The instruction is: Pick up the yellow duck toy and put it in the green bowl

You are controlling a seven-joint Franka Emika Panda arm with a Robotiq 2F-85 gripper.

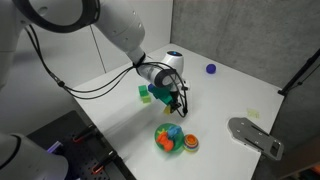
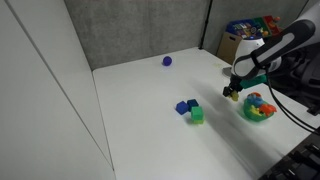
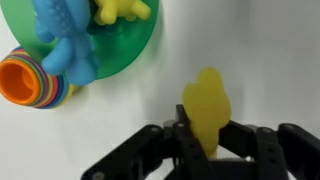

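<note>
White tbl, grey wall behind

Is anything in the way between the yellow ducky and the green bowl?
Nothing visible is. The gripper holds the yellow duck toy, and only bare white table lies between it and the green bowl. A blue toy sits in the bowl, and an orange toy is beside its rim, off to the side.
</note>
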